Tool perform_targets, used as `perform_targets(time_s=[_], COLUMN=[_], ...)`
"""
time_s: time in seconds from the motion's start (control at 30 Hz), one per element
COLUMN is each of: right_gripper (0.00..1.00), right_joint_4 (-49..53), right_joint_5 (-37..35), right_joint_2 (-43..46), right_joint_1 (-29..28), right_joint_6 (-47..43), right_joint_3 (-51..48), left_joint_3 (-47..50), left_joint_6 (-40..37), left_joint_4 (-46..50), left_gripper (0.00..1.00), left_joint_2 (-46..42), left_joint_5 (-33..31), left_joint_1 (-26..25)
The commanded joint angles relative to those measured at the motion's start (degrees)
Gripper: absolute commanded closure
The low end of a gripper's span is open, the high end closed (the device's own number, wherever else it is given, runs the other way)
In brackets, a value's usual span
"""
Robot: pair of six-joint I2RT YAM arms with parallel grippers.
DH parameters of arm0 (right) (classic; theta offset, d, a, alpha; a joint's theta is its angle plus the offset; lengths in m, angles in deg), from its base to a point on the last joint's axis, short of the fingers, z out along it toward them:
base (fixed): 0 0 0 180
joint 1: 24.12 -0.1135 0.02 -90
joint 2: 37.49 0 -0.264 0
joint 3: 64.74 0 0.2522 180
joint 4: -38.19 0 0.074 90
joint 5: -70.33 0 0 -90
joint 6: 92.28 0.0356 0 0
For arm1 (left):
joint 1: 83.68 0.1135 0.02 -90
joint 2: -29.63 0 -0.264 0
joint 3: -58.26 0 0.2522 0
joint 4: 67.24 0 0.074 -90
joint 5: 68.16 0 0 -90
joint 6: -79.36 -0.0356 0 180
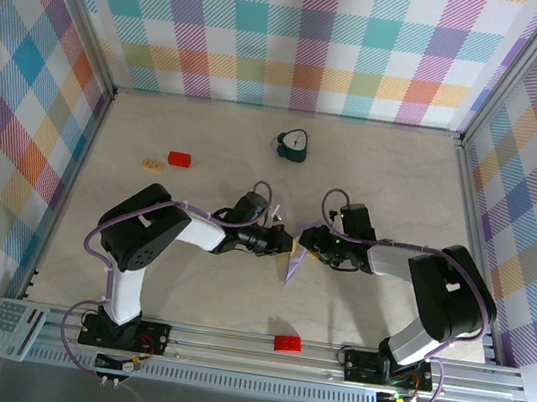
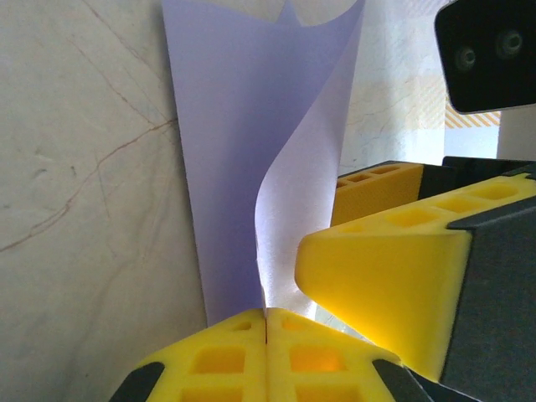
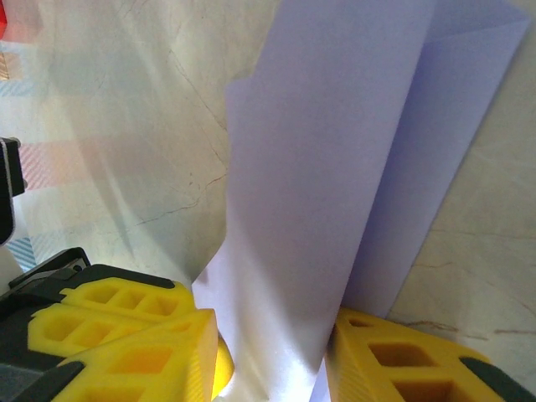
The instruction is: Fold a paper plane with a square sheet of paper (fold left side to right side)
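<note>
Mid-table (image 1: 184,290), both grippers meet nose to nose over the paper (image 1: 294,264). Left gripper (image 2: 266,335): jaws shut flat together, pinching the paper's near edge; the sheet (image 2: 243,151) rises from the seam and curls (one flap lifted, lit from behind). Right gripper (image 3: 272,356): jaws apart, the folded paper (image 3: 335,167) running up between them.

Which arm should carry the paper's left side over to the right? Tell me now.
Left. The left pincer is shut on the lavender paper, so it can probably carry that side across; the right pincer has its jaws apart around it.
</note>
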Motion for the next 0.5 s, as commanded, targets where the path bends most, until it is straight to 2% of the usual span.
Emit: perform_targets(time_s=[0.0, 0.47], right_gripper=[0.62, 0.62], right_joint_4=[3.6, 4.0], right_joint_5=[-2.3, -2.0], right_joint_2=[-1.8, -0.6], right_joint_1=[-0.7, -0.8], right_joint_6=[-1.4, -1.4], right_joint_3=[0.2, 0.3], left_joint_3=[-1.4, -1.8], left_joint_6=[-0.6, -2.1], left_joint_4=[-1.0, 3.4], left_gripper=[0.94, 0.96], left_joint_2=[1.4, 2.3], left_joint_5=[1.0, -0.7], left_joint_1=[-0.5, -1.0])
